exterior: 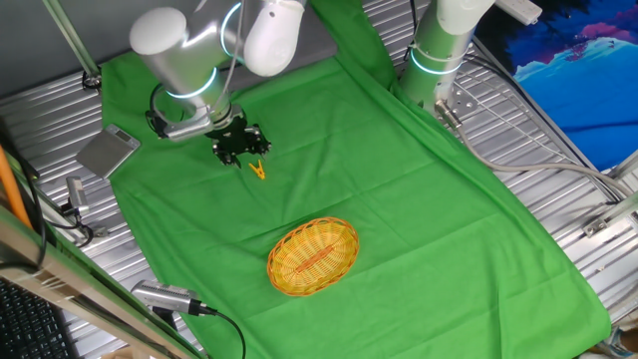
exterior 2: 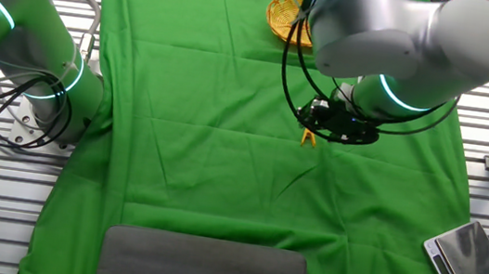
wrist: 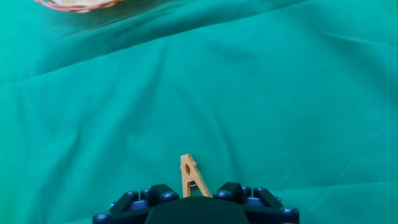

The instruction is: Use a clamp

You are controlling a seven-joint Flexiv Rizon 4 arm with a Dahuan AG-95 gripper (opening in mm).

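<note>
The clamp (exterior: 257, 172) is a tiny yellow-orange A-shaped clip. It lies by my gripper (exterior: 247, 158) on the green cloth, left of the cloth's middle. The other fixed view shows the clamp (exterior 2: 308, 137) by the gripper (exterior 2: 320, 128), under the big grey arm. In the hand view the clamp (wrist: 191, 176) stands centred, its narrow end pointing away. Its lower end is hidden behind the black gripper body (wrist: 196, 210). The fingertips are hidden, but the jaws are fairly wide open.
An oval yellow wicker basket (exterior: 313, 256) lies on the green cloth (exterior: 399, 199) towards the near side; its rim shows at the top of the hand view (wrist: 78, 5). A small silver scale (exterior: 108, 151) sits off the cloth's left edge. A second arm's base (exterior: 439, 55) stands at the back.
</note>
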